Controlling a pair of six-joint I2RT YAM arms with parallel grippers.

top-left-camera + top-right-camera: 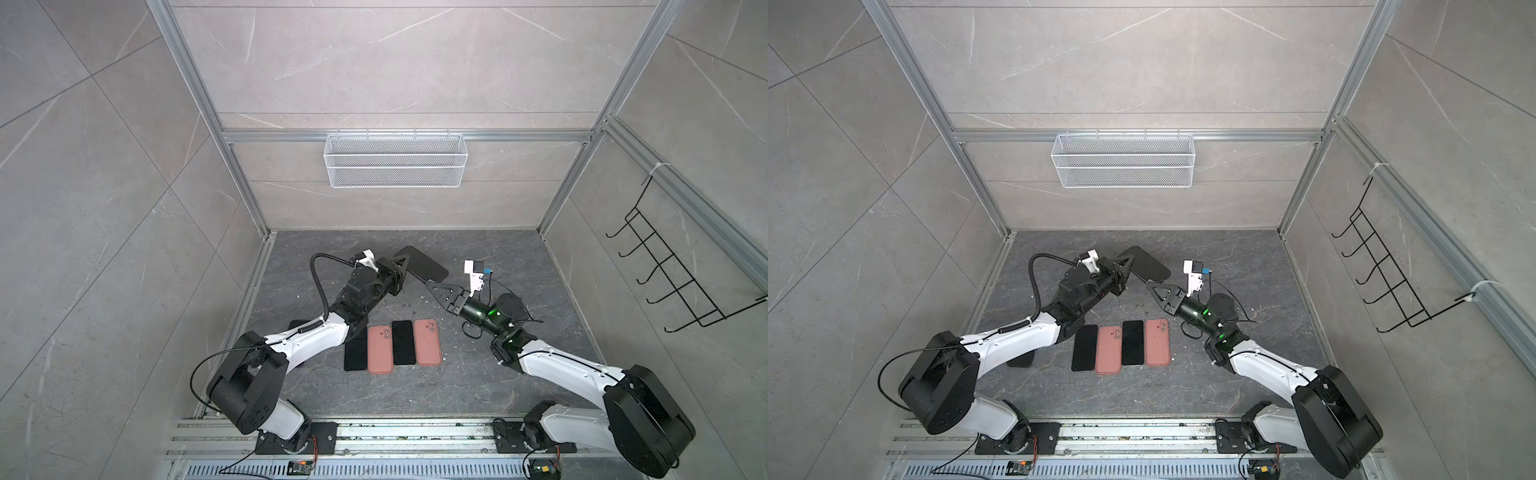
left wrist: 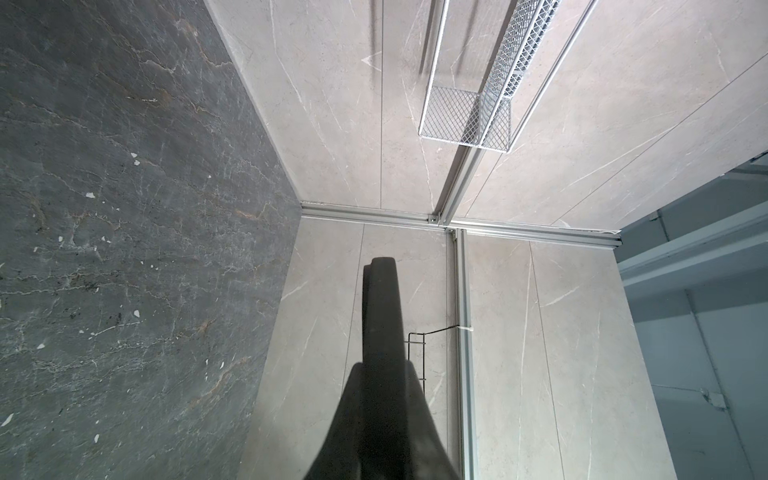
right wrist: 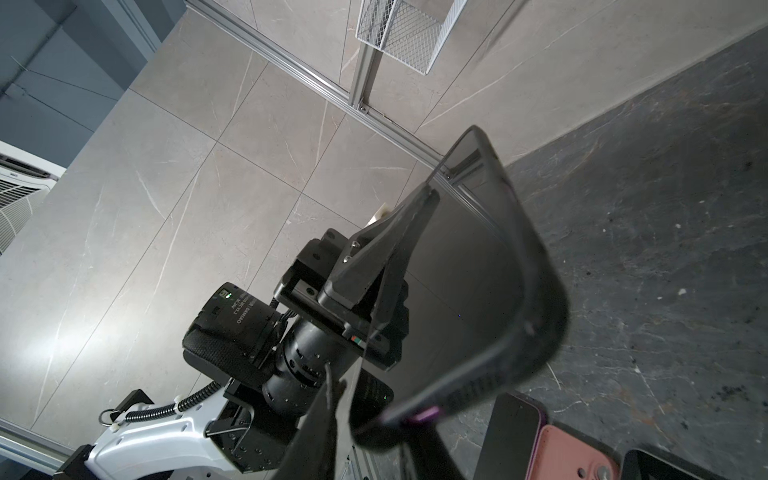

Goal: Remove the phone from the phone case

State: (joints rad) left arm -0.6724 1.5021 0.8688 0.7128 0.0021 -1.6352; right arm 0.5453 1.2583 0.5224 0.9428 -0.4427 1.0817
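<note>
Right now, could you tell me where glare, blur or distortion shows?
Both top views: even light, frame posts splay outward. Left wrist view: left claw a dark, soft silhouette. Right wrist view: the phone carries screen reflections.

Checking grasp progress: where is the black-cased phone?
In both top views the black-cased phone is mid-rear, clamped in the left hand, right hand at its near corner, beyond the pink-and-black row of devices.

Robot lab cell: aluminium frame (image 1: 291,136), tile panels (image 1: 374,62), mounting rails (image 1: 415,434)
</note>
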